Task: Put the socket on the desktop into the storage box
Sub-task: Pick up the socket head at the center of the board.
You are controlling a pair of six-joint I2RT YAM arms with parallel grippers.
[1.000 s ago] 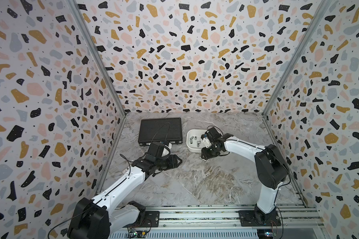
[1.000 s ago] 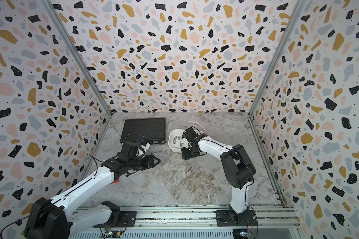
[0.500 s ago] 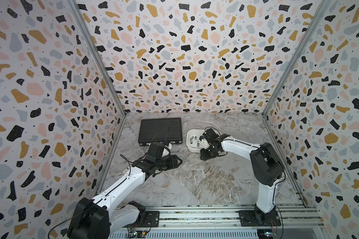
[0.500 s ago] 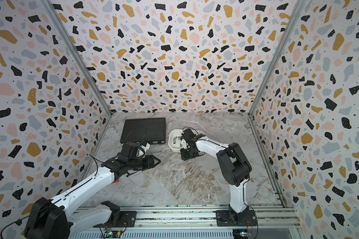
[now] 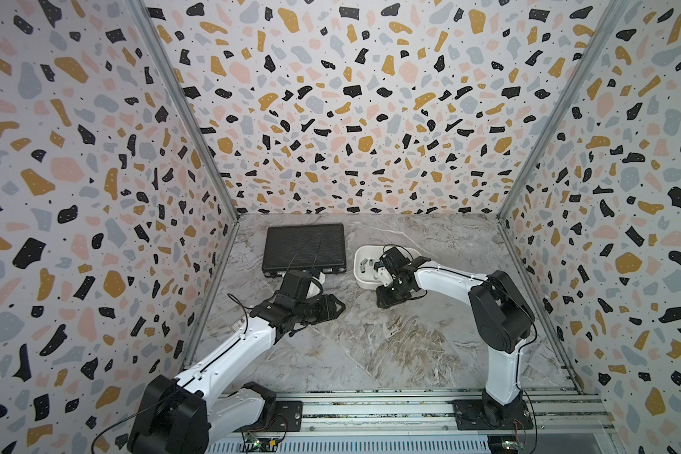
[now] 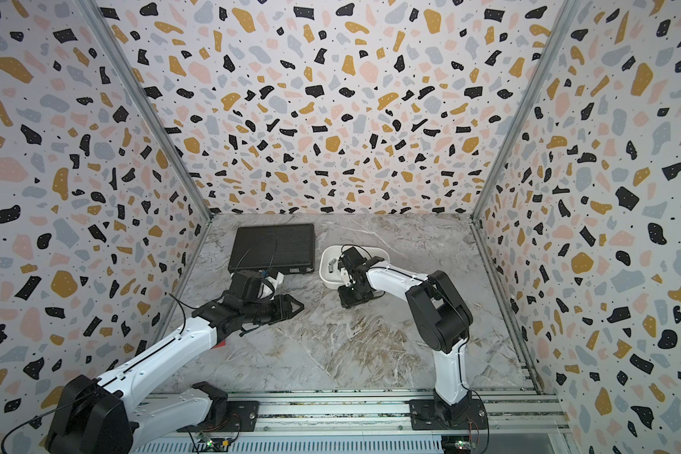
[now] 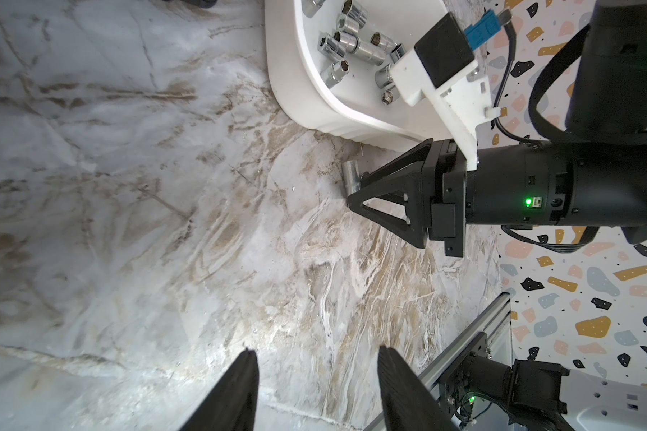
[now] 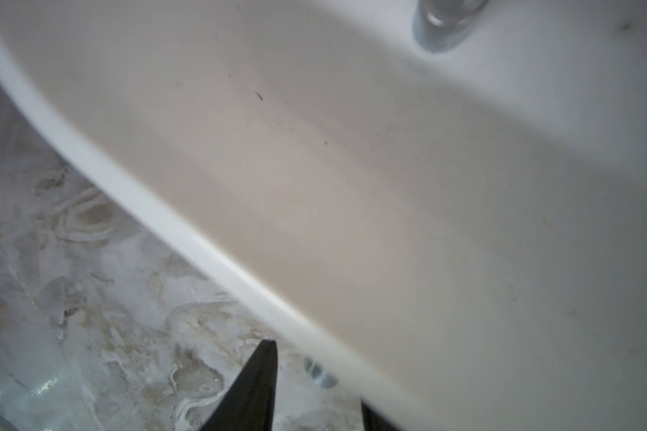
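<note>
A small chrome socket (image 7: 353, 175) lies on the marble desktop (image 7: 165, 224), right against the front wall of the white storage box (image 7: 314, 108). My right gripper (image 7: 356, 187) is down at the desktop with its black fingers on either side of the socket, open, with a gap still showing. In the right wrist view the socket (image 8: 320, 373) lies between the fingers, half hidden under the box rim (image 8: 202, 253). Several sockets (image 7: 352, 41) lie inside the box. My left gripper (image 7: 314, 354) hovers open and empty over bare desktop, left of the box (image 5: 360, 275).
A closed black ribbed case (image 5: 303, 251) lies at the back left, beside the box. Speckled walls enclose the desktop on three sides. A metal rail (image 5: 370, 408) carrying both arm bases runs along the front edge.
The right arm's elbow has swung a little to the left and its gripper has sunk toward the desktop in front of the box. The left arm has stayed still.
</note>
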